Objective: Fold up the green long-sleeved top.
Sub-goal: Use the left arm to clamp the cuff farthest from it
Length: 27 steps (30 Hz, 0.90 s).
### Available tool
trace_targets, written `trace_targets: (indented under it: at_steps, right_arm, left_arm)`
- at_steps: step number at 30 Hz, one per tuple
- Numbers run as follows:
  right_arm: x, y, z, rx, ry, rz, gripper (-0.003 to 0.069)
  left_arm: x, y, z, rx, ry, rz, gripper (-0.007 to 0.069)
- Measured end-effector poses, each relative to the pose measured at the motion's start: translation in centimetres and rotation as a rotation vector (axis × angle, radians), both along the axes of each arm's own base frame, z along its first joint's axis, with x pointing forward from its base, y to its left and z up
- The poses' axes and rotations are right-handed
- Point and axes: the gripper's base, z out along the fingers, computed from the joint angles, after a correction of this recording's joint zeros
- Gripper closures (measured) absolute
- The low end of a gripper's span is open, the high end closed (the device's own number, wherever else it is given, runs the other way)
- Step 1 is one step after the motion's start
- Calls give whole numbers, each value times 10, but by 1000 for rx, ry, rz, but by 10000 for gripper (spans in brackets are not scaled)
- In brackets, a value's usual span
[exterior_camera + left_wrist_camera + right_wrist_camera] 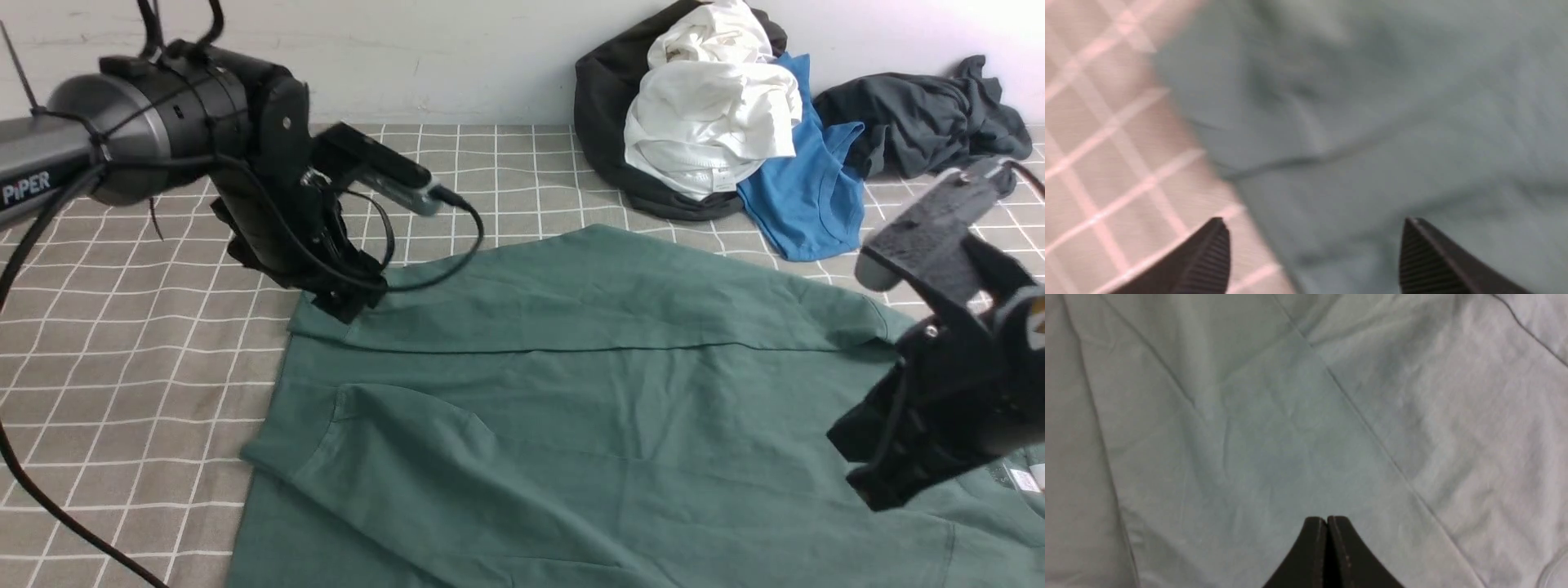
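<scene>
The green long-sleeved top (pixel 571 425) lies spread on the checked cloth, its far part folded over in a long flap and a sleeve laid across the near left. Its white neck label (pixel 1024 480) shows at the right. My left gripper (pixel 343 306) is open and empty, low over the flap's left corner. In the left wrist view (pixel 1314 228) the top's edge (pixel 1372 122) lies between the jaws. My right gripper (pixel 865 482) is shut and empty, well above the top's right side. The right wrist view (pixel 1327 517) shows only green fabric (pixel 1290 437) below it.
A heap of other clothes lies at the far right by the wall: a white garment (pixel 710 106), a black one (pixel 604 106), a bright blue one (pixel 808 196) and a dark grey one (pixel 922 118). The checked cloth (pixel 122 327) covers the table.
</scene>
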Motion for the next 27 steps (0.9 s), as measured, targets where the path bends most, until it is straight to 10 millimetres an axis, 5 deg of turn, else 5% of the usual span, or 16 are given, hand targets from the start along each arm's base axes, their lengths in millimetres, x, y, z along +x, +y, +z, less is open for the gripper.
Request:
trace_targets:
  at_steps: [7, 13, 27]
  right_arm:
    - [18, 8, -12, -27, 59, 2, 673]
    - [17, 8, -12, -28, 61, 2, 673]
    - [17, 8, -12, -28, 61, 2, 673]
  left_arm:
    - [34, 36, -41, -69, 56, 154, 88]
    - [43, 39, -74, -142, 109, 215, 147]
    - [46, 36, -75, -172, 94, 225, 512]
